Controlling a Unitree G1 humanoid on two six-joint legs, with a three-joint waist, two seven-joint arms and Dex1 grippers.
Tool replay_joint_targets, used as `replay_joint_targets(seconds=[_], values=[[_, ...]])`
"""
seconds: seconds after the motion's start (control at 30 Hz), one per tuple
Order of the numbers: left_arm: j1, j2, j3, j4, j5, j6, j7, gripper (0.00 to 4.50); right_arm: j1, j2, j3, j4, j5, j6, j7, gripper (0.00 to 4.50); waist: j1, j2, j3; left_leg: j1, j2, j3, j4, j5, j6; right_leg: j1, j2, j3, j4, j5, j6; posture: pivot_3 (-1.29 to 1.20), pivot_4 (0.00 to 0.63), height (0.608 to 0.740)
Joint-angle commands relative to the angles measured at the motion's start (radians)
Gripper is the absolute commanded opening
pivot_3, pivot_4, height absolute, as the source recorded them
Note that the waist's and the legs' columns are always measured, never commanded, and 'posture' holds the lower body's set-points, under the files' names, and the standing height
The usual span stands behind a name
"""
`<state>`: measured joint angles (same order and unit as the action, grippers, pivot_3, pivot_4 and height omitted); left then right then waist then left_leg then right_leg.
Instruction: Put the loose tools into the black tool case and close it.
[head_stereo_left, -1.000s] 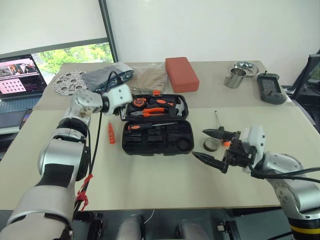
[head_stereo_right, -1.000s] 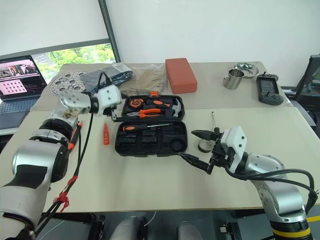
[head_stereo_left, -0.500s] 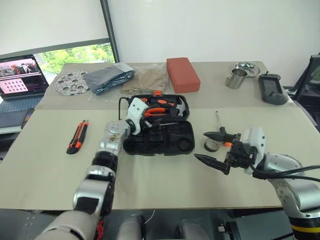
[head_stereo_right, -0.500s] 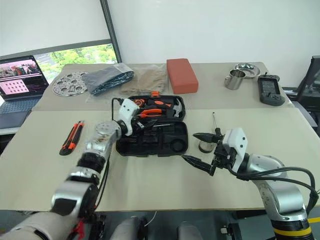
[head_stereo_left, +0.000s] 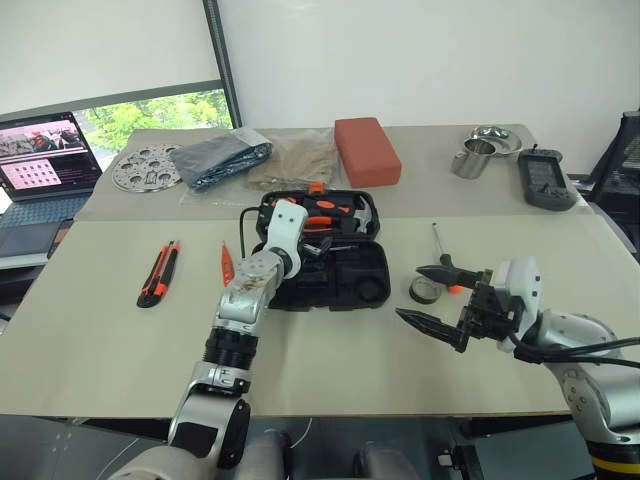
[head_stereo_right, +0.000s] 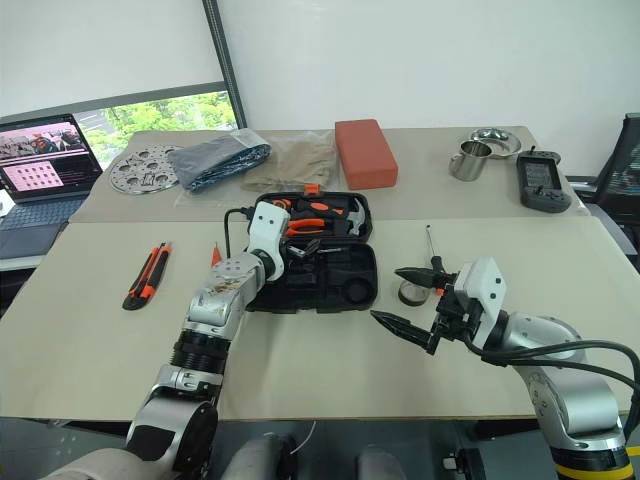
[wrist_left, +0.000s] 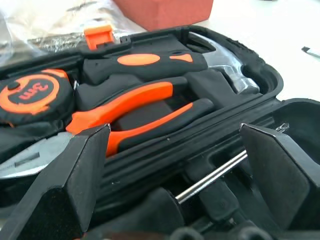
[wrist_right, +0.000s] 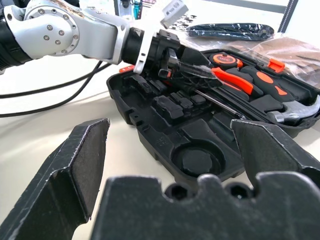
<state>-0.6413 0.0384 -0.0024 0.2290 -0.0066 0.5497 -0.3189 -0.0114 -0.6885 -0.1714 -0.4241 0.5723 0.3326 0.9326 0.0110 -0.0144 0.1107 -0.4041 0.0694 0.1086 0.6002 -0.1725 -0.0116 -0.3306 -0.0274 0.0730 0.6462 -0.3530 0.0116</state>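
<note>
Loose tools lie spread over the beige table (head_stereo_left: 90, 340). Furthest left is the orange-and-black utility knife (head_stereo_left: 157, 273), flat on the tabletop, and just to its right a slim orange-handled screwdriver (head_stereo_left: 227, 263), the latter close beside the case. Next comes the left gripper (head_stereo_right: 292, 250), reaching over the near half of the black tool case (head_stereo_left: 322, 250) with its fingers spread wide and nothing between them. The case lies open in the middle of the table, pliers (wrist_left: 135, 107), hammer (wrist_left: 165, 60) and tape measure (wrist_left: 30, 92) seated in its far half, one screwdriver (wrist_left: 212, 175) resting in the near half. Right of the case sit the small black tape roll (head_stereo_left: 424, 290) and another screwdriver (head_stereo_left: 437, 238). The right gripper (head_stereo_left: 434, 297) hovers beside the roll, fingers apart, empty.
</note>
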Motion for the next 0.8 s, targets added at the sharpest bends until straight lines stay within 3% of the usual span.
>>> replay_joint_targets(seconds=[0.03,0.13,0.23,0.5,0.57,0.8], values=[[0.013,-0.011,-0.009,-0.041,-0.016,0.026,0.027,4.46,0.005,-0.011,-0.035,-0.042,0.024,0.001,-0.006,4.50,0.000,0.000,0.000,0.000,0.000,0.000,0.000,0.000,0.000,0.001,0.000,0.000,0.000,0.000,0.000,0.00,0.150,0.740],[0.021,-0.023,-0.003,-0.041,-0.026,0.030,0.040,4.46,0.003,-0.013,-0.036,-0.045,0.026,0.006,-0.008,4.50,0.000,0.000,0.000,0.001,0.000,0.000,0.000,0.000,0.000,0.002,0.000,0.000,-0.001,0.000,0.000,0.00,0.150,0.740],[0.028,-0.027,0.001,-0.044,-0.033,0.013,0.047,3.68,0.005,-0.014,-0.037,-0.048,0.028,0.008,-0.010,4.50,0.001,-0.001,0.001,0.001,0.000,-0.001,0.000,0.000,0.000,0.002,0.000,0.000,-0.001,0.000,0.000,0.00,0.150,0.740],[0.052,-0.029,-0.012,-0.041,-0.043,-0.048,0.061,0.58,0.017,-0.015,-0.037,-0.057,0.031,0.009,-0.016,4.50,0.000,-0.002,0.001,0.001,0.000,-0.001,0.000,0.000,0.000,0.003,0.000,0.000,-0.003,0.000,0.000,0.00,0.150,0.740],[0.058,-0.029,-0.015,-0.030,-0.040,-0.047,0.066,0.04,0.017,-0.015,-0.036,-0.058,0.031,0.009,-0.018,4.50,0.000,-0.002,0.001,0.001,0.000,-0.002,0.000,0.000,0.000,0.004,0.000,0.000,-0.003,0.000,0.000,0.00,0.150,0.740],[0.071,-0.026,-0.016,0.003,-0.041,-0.014,0.088,0.04,0.022,-0.017,-0.039,-0.059,0.029,0.006,-0.019,4.50,0.000,-0.003,0.002,0.001,-0.001,-0.003,0.000,0.000,0.001,0.005,0.000,0.000,-0.003,0.000,0.000,0.00,0.150,0.740]])
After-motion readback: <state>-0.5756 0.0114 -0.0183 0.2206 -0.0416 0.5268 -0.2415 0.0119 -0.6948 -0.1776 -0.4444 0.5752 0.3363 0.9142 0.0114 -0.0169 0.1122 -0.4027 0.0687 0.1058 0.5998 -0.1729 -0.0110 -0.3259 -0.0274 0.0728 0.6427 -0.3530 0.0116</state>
